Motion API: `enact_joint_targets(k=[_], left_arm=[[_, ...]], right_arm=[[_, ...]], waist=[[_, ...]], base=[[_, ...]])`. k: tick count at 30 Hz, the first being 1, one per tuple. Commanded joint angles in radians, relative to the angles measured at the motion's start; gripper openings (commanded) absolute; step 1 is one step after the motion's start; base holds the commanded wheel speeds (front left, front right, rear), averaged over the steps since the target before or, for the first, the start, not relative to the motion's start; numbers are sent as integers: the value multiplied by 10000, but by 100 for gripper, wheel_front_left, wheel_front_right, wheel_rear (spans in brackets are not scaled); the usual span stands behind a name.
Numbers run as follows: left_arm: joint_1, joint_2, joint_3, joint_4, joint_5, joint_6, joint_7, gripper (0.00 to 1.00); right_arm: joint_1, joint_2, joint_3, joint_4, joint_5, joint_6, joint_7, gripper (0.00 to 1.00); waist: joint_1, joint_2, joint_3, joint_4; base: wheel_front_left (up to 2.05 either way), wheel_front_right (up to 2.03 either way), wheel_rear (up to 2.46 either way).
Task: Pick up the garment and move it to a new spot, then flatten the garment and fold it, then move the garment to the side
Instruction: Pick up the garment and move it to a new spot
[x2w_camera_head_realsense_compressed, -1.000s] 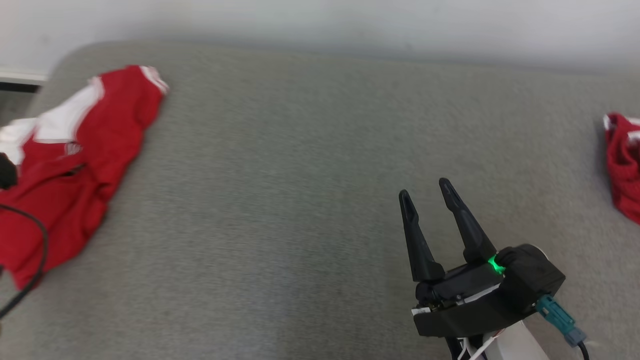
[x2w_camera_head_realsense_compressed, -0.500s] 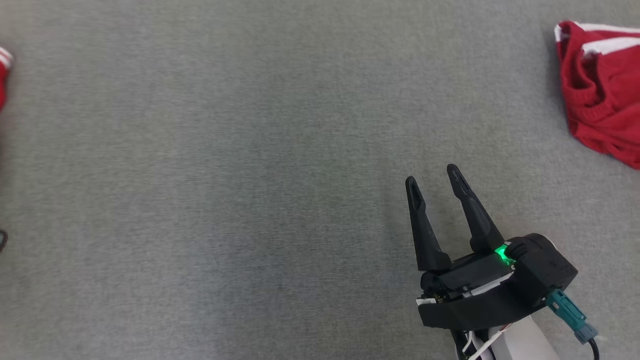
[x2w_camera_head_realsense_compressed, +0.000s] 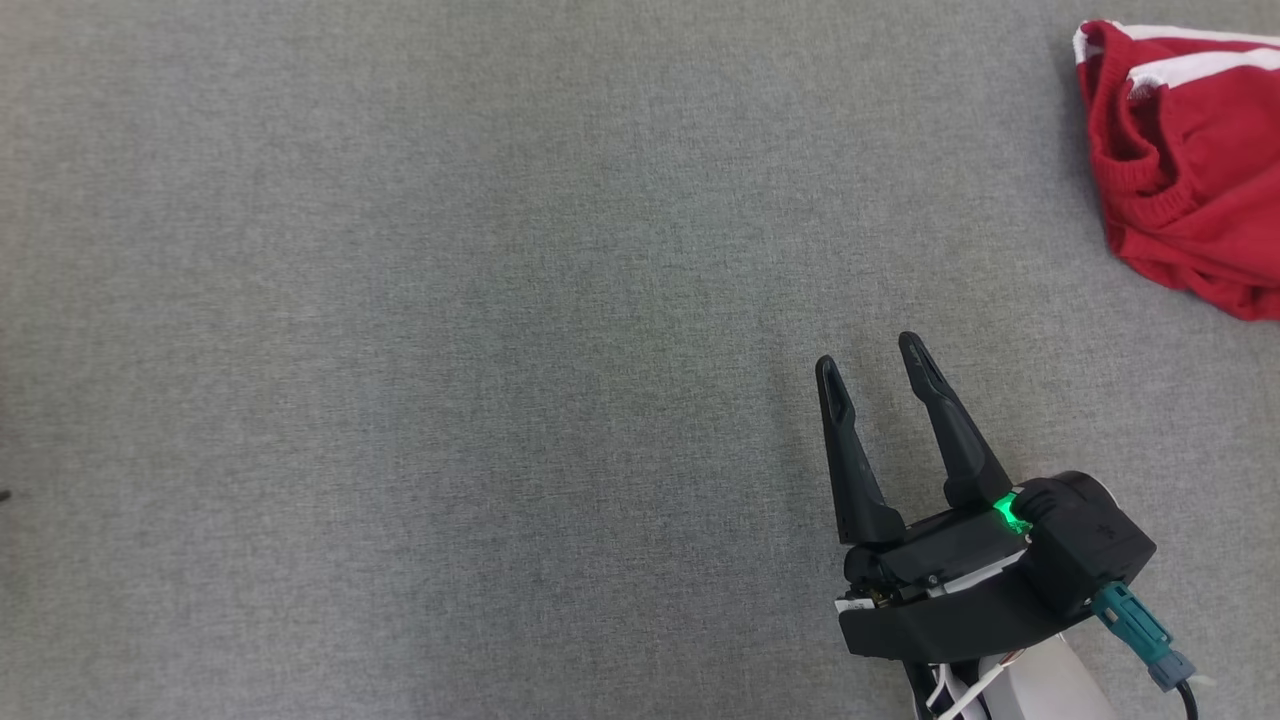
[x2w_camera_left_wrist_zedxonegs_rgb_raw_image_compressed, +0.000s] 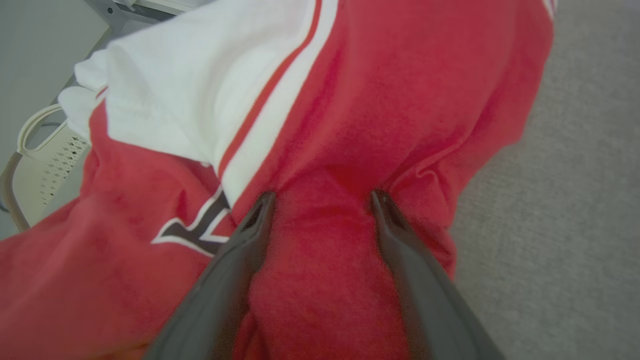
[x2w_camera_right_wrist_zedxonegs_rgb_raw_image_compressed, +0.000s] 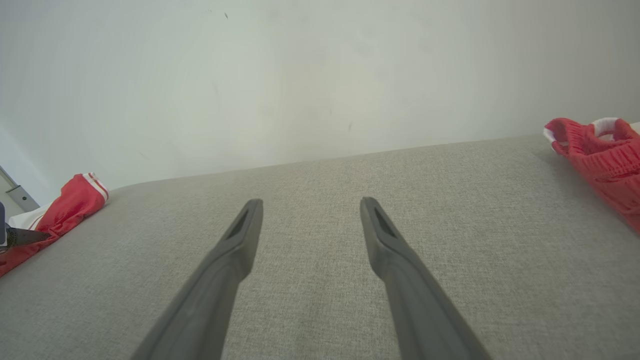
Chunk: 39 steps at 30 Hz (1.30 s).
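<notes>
On red garment (x2w_camera_left_wrist_zedxonegs_rgb_raw_image_compressed: 400, 100), splayed left claw (x2w_camera_left_wrist_zedxonegs_rgb_raw_image_compressed: 322, 195).

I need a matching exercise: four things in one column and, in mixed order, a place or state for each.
1 left pincer
2 right pincer
3 red knit garment
4 wall

A at the far right of the grey surface
B open, over bare surface
C open, red and white garment between its fingers
D pale, behind the surface

Pairs: 1-C, 2-B, 3-A, 4-D
</notes>
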Motion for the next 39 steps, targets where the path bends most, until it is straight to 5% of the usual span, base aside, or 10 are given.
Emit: enact_joint_targets(k=[1,8,19,39], left_arm=[[513,-148,-85,402,-16,76,129,0],[256,-46,-134,-257,-87,-266,-1522,0],[-102,-1073,-835,-2764,-379,-763,-4100,0],[3356,-4069,-3871,-10343,-677,-477,-2047,0]], right_arm=[[57,-3,8,23,-98,13,-3,100],[119,-3,-54,156,33,13,-2,100],[524,-1,-517,370,272,13,-3,100],[1024,0,-1081,461,726,13,-3,100]], waist=[[1,0,-75,52],[1,0,-551,160],[1,0,-1782,308],[1,0,-2123,-1089]], base=[[0,0,0],[0,0,0],[0,0,0],[0,0,0]])
